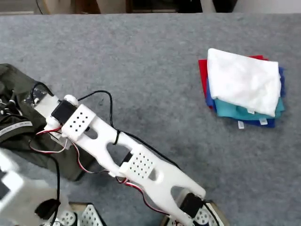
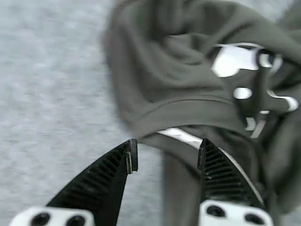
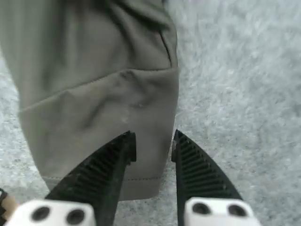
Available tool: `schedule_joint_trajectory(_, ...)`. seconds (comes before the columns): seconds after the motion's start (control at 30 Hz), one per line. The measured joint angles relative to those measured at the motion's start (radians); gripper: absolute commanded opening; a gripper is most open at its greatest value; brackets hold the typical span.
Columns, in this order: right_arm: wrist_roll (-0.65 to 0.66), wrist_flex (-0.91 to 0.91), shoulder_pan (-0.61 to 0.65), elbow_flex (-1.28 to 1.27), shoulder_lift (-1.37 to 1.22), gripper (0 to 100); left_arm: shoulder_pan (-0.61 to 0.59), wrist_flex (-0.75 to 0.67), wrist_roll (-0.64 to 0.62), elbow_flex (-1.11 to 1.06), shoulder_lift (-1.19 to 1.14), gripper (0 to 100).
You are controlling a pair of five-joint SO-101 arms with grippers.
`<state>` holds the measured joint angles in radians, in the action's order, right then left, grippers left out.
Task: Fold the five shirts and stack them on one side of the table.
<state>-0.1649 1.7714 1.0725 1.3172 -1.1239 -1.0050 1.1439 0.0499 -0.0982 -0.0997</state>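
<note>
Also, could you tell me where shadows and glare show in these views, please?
High view: even light, the white shirt brightest, faint shadow under an arm. Left wrist view: the olive shirt shaded in its folds, white patches glaring. Right wrist view: soft light, no glare.

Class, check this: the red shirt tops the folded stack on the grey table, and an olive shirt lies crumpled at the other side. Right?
No: the white shirt tops the stack, as the high view shows; the red shirt only peeks out lower down. The olive shirt does lie crumpled opposite.
</note>
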Motion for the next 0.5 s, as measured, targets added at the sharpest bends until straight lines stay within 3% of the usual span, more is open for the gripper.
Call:
schedule_joint_trajectory(0.13, 0.000, 0.000, -0.032, 0.000, 0.002, 13.6, 0.068, 0.035, -0.057, 0.150, -0.152, 18)
schedule_joint_trajectory(0.3, 0.000, 0.000, -0.098, 0.000, 0.002, 13.5, 0.126, 0.038, -0.061, 0.210, -0.307, 1)
schedule_joint_trajectory(0.5, 0.000, 0.000, -0.147, 0.000, 0.026, 13.5, 0.133, 0.029, -0.066, 0.241, -0.416, 2)
